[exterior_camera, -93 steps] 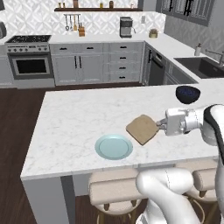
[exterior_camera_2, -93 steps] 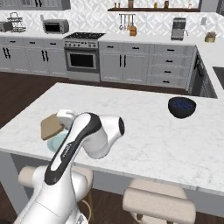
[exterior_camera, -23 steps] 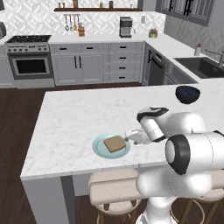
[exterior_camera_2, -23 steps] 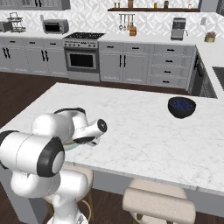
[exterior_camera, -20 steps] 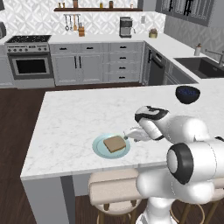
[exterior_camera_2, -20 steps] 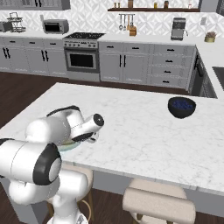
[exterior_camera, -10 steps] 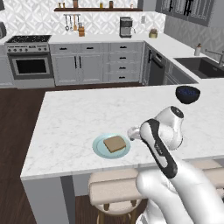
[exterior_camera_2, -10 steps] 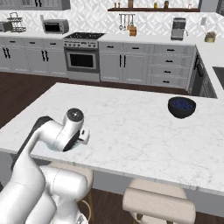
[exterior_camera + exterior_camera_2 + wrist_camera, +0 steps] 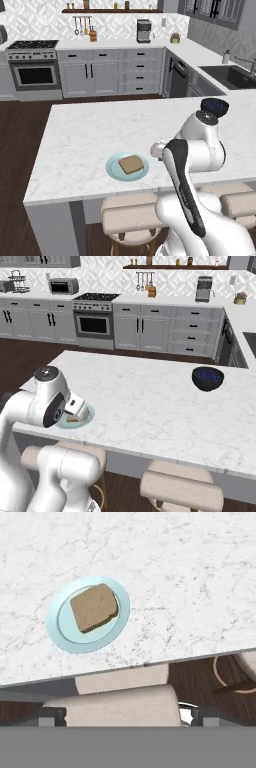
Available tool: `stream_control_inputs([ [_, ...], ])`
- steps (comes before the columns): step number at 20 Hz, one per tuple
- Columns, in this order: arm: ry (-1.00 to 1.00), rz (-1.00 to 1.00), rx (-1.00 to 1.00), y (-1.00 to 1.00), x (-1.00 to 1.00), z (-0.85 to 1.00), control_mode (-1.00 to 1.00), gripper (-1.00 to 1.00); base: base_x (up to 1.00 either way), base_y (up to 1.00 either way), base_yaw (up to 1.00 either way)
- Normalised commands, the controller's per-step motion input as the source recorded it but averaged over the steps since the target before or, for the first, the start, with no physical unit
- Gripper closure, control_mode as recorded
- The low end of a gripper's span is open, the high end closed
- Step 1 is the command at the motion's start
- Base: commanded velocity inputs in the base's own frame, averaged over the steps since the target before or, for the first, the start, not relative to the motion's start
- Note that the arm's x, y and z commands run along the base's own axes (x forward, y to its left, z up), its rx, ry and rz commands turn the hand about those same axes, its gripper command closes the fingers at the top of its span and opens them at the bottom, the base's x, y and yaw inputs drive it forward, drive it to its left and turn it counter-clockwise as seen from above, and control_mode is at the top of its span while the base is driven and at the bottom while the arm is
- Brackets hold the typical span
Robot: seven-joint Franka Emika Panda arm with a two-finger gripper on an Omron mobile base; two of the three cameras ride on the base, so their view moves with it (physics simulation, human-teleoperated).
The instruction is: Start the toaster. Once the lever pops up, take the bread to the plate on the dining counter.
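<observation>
I saw my white arm folded back above the counter edge, its two-finger gripper [image 9: 156, 149] spread wide and empty beside the round pale blue-green plate [image 9: 114, 171]; the flat tan-brown bread slice [image 9: 132, 164] lay on that plate, on the long white marble dining counter [image 9: 110, 130].

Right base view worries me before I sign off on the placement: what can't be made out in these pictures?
- Right base view: the arm covers most of the plate and the bread.
- Left base view: the gripper's fingertips are hidden behind the arm's own links.
- Hand view: the stools are cut off by the bottom edge.
- Left base view: the dark bowl is partly hidden by the arm, its contents too small to tell.
</observation>
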Motion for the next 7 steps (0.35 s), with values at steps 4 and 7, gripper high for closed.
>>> stream_control_inputs([
  [4,-0.26,0.00,-0.12,-0.01,-1.00,0.85,-1.00,-1.00,0.00,0.00,0.00],
  [7,-0.45,0.05,-0.18,-0.03,-1.00,0.23,-1.00,-1.00,0.00,0.00,0.00],
])
